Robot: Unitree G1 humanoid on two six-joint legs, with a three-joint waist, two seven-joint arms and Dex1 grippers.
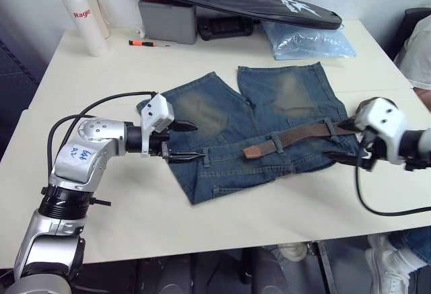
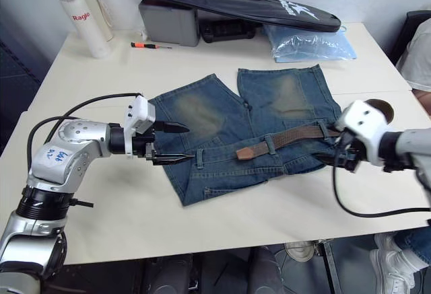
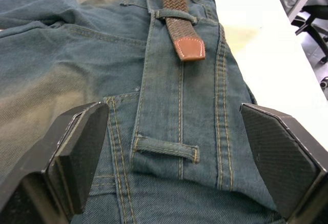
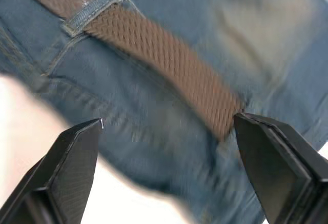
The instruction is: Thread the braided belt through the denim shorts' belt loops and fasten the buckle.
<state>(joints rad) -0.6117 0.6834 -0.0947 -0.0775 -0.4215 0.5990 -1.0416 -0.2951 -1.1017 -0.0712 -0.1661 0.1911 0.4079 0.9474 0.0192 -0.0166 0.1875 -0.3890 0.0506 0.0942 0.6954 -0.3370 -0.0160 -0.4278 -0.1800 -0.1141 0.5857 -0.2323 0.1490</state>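
Two grippers, fingers spread wide and holding nothing, flank the denim shorts (image 1: pixel 259 122) lying flat on the surface (image 1: pixel 202 206): left gripper (image 1: pixel 190 140), right gripper (image 1: pixel 342 139). The braided belt (image 1: pixel 296 136) lies along the waistband under two belt loops (image 1: pixel 276 146).

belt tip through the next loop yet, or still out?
Out. The braided belt passes under one belt loop, and its tan tip lies on the waistband short of the empty next loop.

Braided belt (image 4: pixel 169 60) under a belt loop (image 4: pixel 92 11), denim shorts (image 4: pixel 266 44), gripper (image 4: pixel 166 172) spread wide
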